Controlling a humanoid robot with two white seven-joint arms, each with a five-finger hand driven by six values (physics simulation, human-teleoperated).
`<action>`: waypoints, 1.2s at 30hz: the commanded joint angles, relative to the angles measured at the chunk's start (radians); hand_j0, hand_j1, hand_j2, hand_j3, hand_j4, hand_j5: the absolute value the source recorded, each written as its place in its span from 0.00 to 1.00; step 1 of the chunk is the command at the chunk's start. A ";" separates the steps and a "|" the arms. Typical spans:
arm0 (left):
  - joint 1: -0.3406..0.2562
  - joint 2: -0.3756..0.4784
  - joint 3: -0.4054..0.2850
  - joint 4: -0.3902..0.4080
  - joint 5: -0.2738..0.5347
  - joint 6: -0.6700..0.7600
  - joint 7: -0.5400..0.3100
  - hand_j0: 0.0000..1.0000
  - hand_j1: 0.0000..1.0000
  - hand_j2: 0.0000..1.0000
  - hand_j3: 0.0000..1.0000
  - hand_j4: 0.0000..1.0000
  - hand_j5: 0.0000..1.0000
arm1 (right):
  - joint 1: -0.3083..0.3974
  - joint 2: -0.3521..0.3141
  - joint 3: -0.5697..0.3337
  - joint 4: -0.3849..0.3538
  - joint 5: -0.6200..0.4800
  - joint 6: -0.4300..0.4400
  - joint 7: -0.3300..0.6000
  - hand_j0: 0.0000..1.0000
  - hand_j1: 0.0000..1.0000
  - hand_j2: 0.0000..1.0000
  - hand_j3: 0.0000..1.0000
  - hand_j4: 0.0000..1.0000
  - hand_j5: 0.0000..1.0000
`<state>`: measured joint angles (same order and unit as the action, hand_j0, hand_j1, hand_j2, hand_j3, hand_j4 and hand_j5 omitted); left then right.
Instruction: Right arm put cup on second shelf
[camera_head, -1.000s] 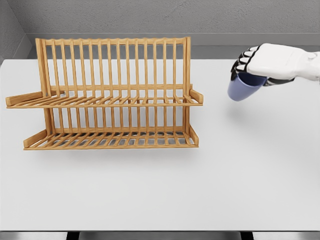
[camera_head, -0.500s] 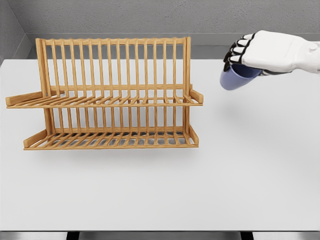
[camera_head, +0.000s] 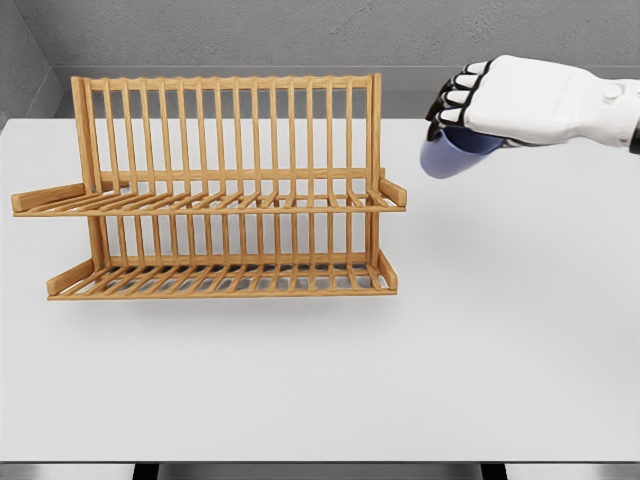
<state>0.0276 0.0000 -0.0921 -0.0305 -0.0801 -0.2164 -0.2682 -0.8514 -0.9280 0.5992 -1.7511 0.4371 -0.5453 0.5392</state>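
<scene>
A blue cup (camera_head: 445, 157) hangs tilted in the air just right of the wooden dish rack (camera_head: 215, 190), a little above its upper shelf (camera_head: 210, 204). My right hand (camera_head: 478, 112) comes in from the right edge and is shut on the cup from above, its dark fingertips curled over the rim. The cup does not touch the rack. The rack stands on the white table (camera_head: 400, 380) with two slatted shelves, both bare. My left arm does not show.
The rack's tall corner post (camera_head: 375, 130) stands to the left of the cup. A grey wall runs behind the table. The table's near edge lies along the bottom of the view.
My right hand has carried the cup left and slightly up, closer to the rack's right end. The rack has not moved.
</scene>
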 joint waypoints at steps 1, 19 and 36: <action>0.000 0.000 0.000 0.000 0.000 0.000 0.000 1.00 1.00 1.00 1.00 1.00 1.00 | 0.000 0.008 -0.001 -0.001 -0.003 0.001 -0.001 0.61 0.61 0.61 0.61 0.61 0.61; 0.000 0.000 0.000 0.000 0.000 0.000 0.000 1.00 1.00 1.00 1.00 1.00 1.00 | -0.049 0.132 0.014 -0.002 -0.035 -0.015 0.001 0.61 0.61 0.61 0.61 0.61 0.61; 0.000 0.000 0.000 0.000 0.000 -0.001 0.000 1.00 1.00 1.00 1.00 1.00 1.00 | -0.011 0.207 0.062 -0.002 -0.037 -0.025 0.035 0.63 0.63 0.63 0.63 0.63 0.63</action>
<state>0.0276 0.0000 -0.0921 -0.0305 -0.0801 -0.2164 -0.2682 -0.8575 -0.7200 0.6558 -1.7527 0.4042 -0.5709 0.5682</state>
